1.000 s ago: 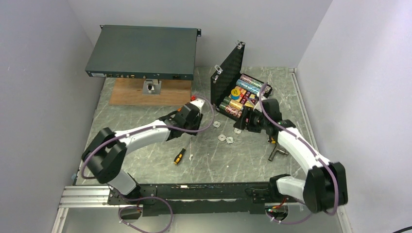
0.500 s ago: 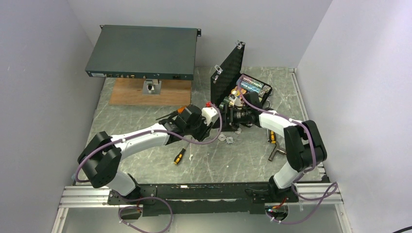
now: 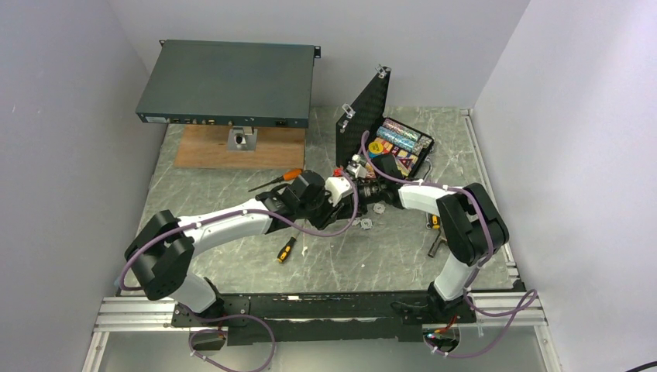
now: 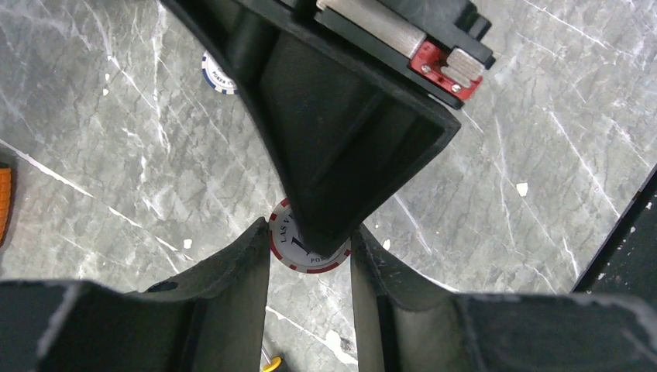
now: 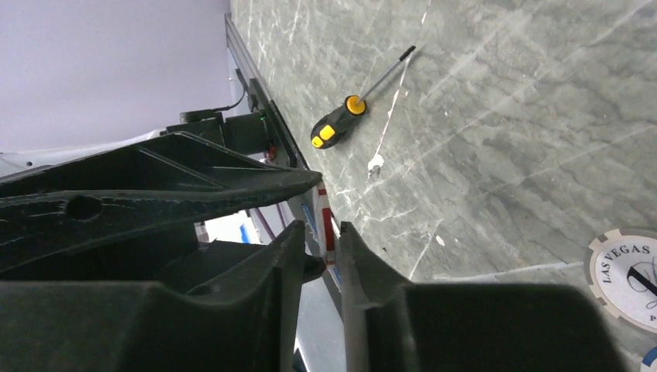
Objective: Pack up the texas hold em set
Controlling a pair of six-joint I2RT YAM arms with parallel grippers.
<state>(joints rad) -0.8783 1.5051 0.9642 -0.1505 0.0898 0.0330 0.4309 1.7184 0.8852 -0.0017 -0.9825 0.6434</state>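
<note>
Chips of this kind are light, stiff discs with slick faces. One lying flat gives little to grab, so I judge the rim the only place to take hold, a finger on each side. The red-and-white chip [image 4: 308, 262] is at the middle of the table [image 3: 372, 263], just near and left of the open black case [image 3: 364, 116]. It sits between the fingers of the left claw [image 4: 310, 227], which are spread to about its width and seem to touch its rim. Whether they squeeze it or it only lies on the stone, I cannot tell.

The right claw [image 5: 321, 229] has its fingers pressed almost together, with the red-and-white chip visible edge-on between them. In the left wrist view its tip covers part of the chip's face, so it stands in the way of a clean lift.

Chip rows [image 3: 399, 138] fill the case. Loose chips [image 3: 364, 223] lie just to the near right, a blue chip [image 4: 215, 76] is close by, and a whitish chip [image 5: 629, 273] lies beside the right claw. A yellow-and-black screwdriver [image 3: 286, 249] lies nearer, an orange screwdriver [image 3: 288, 176] lies to the left, and the green rack unit [image 3: 225, 81] stands far left, well apart.
</note>
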